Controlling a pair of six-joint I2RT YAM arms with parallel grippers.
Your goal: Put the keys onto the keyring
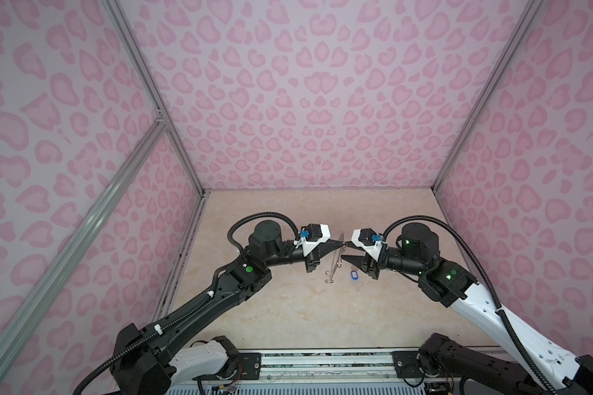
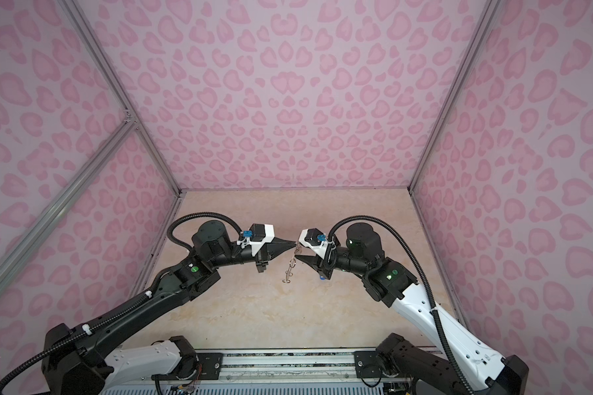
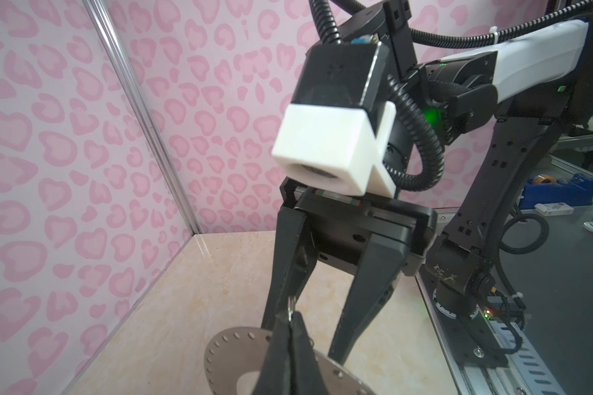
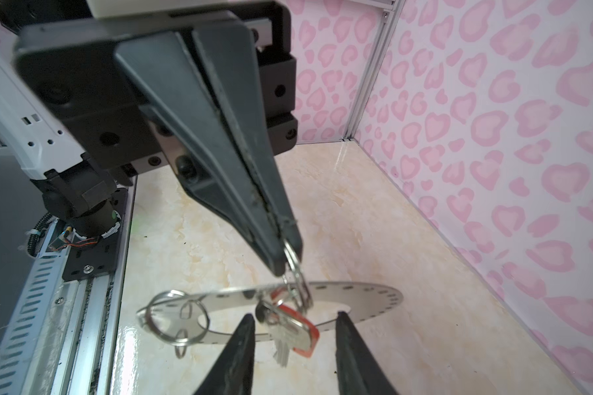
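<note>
**Left gripper** (image 4: 283, 261): its 2 black fingers are pressing flat together along their length. The tips are pinching a wire loop (image 4: 297, 270) that is sitting on the rim of the keyring (image 4: 356, 294). The keyring, a flat grey disc with small holes round its rim, is hanging clear of the tabletop (image 1: 288, 307), directly beneath those tips. In both top views it is showing almost edge-on, as a thin sliver between the 2 grippers.

**Right gripper** (image 4: 295, 314): its 2 fingers are standing apart, gripping nothing. They are pointing at the left gripper's tips from the opposite side.

**Red-tagged key** (image 4: 288, 333): it is dangling in the gap between the right gripper's 2 fingers, just below the pinched loop. As far as the right wrist view shows, it is touching neither finger. It is hanging from the cluster of wire at the disc's edge; which loop is carrying it cannot be told.

**Split rings** (image 4: 175, 314): 2 larger rings are hanging on the disc's rim, well apart from the pinched loop.

**Blue-tagged key** (image 1: 353, 274): it is lying flat on the tabletop near the right gripper, apart from the keyring. Its metal blade is too small to make out.
</note>
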